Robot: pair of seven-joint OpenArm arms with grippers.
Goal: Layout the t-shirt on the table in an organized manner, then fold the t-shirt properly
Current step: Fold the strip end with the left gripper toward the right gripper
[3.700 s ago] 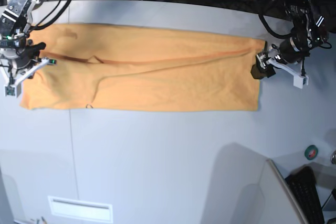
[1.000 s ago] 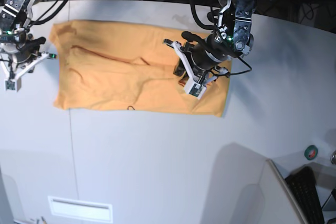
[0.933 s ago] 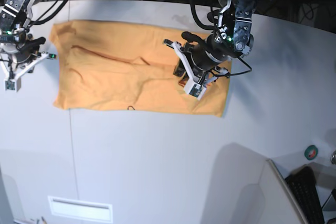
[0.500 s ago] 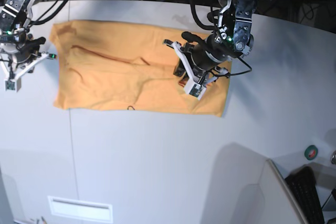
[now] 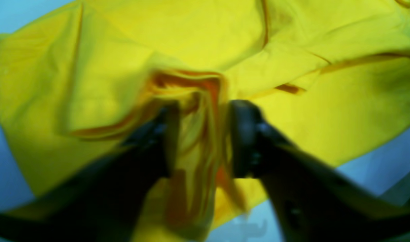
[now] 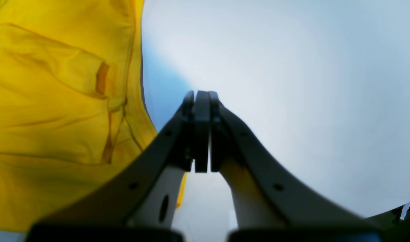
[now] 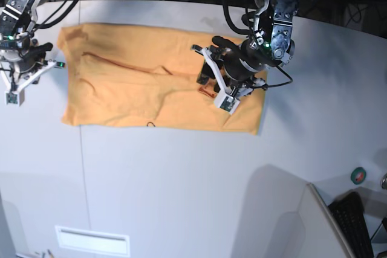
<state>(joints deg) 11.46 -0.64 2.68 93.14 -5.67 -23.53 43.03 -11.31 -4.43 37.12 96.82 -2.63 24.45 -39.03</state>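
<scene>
Left wrist view alone shows the left tool [image 5: 198,134] parted—straddling bunched t-shirt [image 5: 191,40] fabric.

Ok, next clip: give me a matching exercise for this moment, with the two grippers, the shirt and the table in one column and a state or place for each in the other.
Things:
1. left gripper
2. right gripper
3. t-shirt
4. table

States:
A. white, mostly bare
B. jaws pressed together, over bare table beside the cloth
C. orange, doubled over itself
D. jaws apart, bunched cloth between them

Pairs: 1-D, 2-B, 3-C, 4-A
</scene>
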